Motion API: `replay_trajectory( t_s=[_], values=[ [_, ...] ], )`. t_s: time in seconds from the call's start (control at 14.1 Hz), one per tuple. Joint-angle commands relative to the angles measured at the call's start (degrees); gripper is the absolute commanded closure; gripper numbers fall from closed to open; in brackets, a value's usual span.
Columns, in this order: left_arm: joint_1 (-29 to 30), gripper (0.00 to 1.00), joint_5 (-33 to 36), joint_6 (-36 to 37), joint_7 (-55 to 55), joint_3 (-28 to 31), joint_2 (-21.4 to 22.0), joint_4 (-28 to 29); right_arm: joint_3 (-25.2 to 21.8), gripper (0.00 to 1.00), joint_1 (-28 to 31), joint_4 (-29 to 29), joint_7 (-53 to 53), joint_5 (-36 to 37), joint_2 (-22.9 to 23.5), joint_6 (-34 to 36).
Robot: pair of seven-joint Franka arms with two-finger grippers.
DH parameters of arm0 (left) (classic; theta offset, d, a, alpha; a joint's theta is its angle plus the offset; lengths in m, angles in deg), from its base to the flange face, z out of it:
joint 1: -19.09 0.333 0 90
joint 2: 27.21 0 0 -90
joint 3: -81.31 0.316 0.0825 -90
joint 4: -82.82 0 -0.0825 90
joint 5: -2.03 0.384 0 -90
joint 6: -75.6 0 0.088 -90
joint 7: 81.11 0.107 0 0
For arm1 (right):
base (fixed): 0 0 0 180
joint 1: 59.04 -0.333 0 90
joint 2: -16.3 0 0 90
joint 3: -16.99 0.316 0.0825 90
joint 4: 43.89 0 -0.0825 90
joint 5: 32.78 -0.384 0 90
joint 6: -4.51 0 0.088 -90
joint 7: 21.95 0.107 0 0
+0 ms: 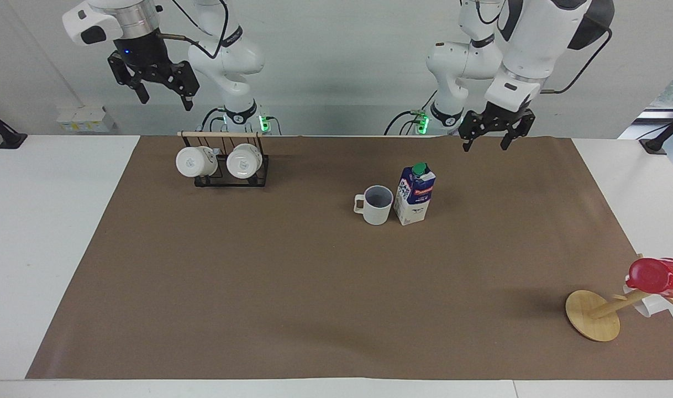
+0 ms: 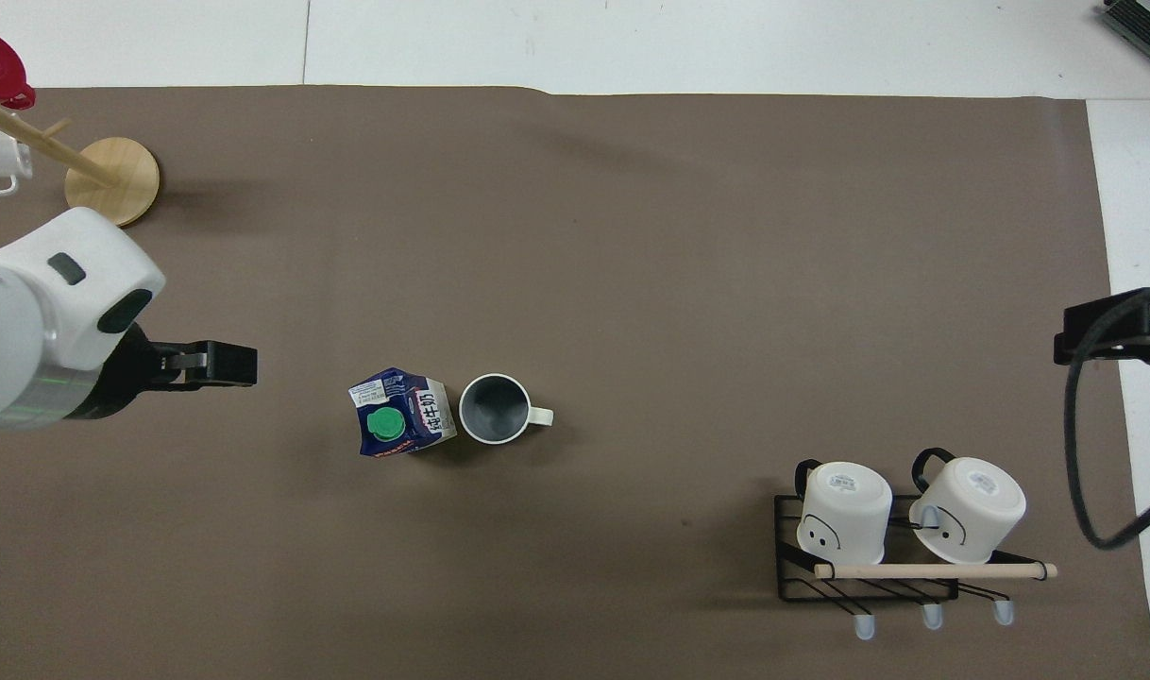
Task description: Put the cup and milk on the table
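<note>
Left hand raised, fingers spread, empty.

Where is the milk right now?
The milk stands upright on the brown mat near the middle of the table, right beside the cup, on the cup's left-arm side. Nothing holds it.

A matt brown paper-like mat covers the smooth white counter. The milk carton looks like glossy printed card with a green plastic cap. The cup is smooth, off-white, glazed-looking. The mug tree and the rack's top rod are pale wood; the rack itself is thin black wire. The red cup shines glossily.
</note>
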Motion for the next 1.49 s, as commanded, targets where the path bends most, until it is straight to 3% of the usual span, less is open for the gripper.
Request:
replay_trajectory(
  t_s=[0.0,0.21,1.42],
  values=[
    [4.43,0.00,1.03,3.66,8.17,-0.45,0.92,-1.82,0.30,0.00,1.02,0.48,-1.05,-1.17,-0.11,0.71],
    [6.99,0.00,1.03,3.66,9.78,-0.36,1.89,-1.99,0.30,0.00,1.02,0.48,-1.05,-1.17,-0.11,0.71],
    [7.17,0.00,0.50,3.49,9.34,-0.45,1.98,-3.40,0.30,0.00,1.02,0.48,-1.05,-1.17,-0.11,0.71]
  ],
)
